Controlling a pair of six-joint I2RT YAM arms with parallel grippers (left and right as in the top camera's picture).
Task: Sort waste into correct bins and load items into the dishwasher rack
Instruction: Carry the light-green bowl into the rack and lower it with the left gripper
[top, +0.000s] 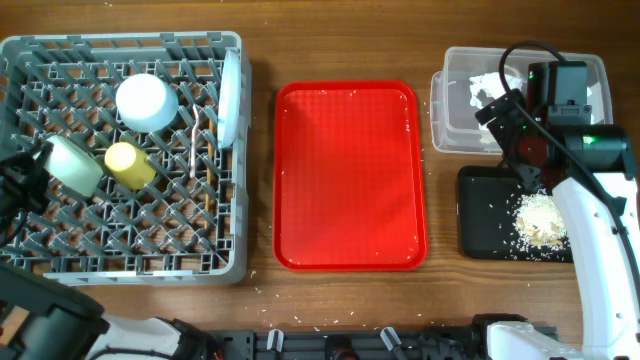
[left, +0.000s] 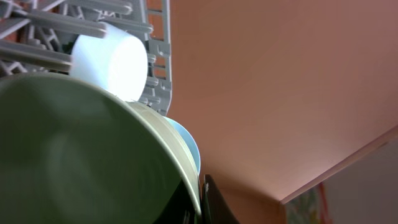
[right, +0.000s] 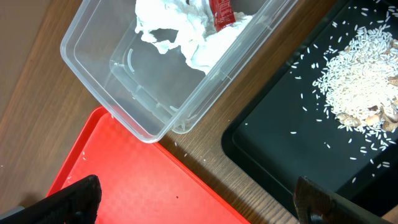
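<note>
The grey dishwasher rack (top: 120, 262) holds an upturned pale blue bowl (top: 147, 102), a yellow cup (top: 130, 165), an upright plate (top: 231, 98) and thin utensils (top: 192, 150). My left gripper (top: 40, 170) is shut on the rim of the light green bowl (top: 72, 165), inside the rack's left side. In the left wrist view the green bowl (left: 74, 155) fills the lower left, with the blue bowl (left: 118, 62) behind it. My right gripper (right: 199, 205) is open and empty, above the gap between the clear tub (right: 118, 93) and the black tray (right: 280, 143). Tissue (right: 186, 37) and a red wrapper (right: 221, 12) lie in the tub. Food scraps (right: 360, 81) lie in the black tray.
The red serving tray (top: 350, 175) lies in the middle of the table, and its corner shows under my right gripper (right: 124, 180). Crumbs are scattered on the wood near the rack's front corner (top: 258, 285). The right arm (top: 560, 130) overhangs the tub (top: 460, 110) and the black tray (top: 490, 220).
</note>
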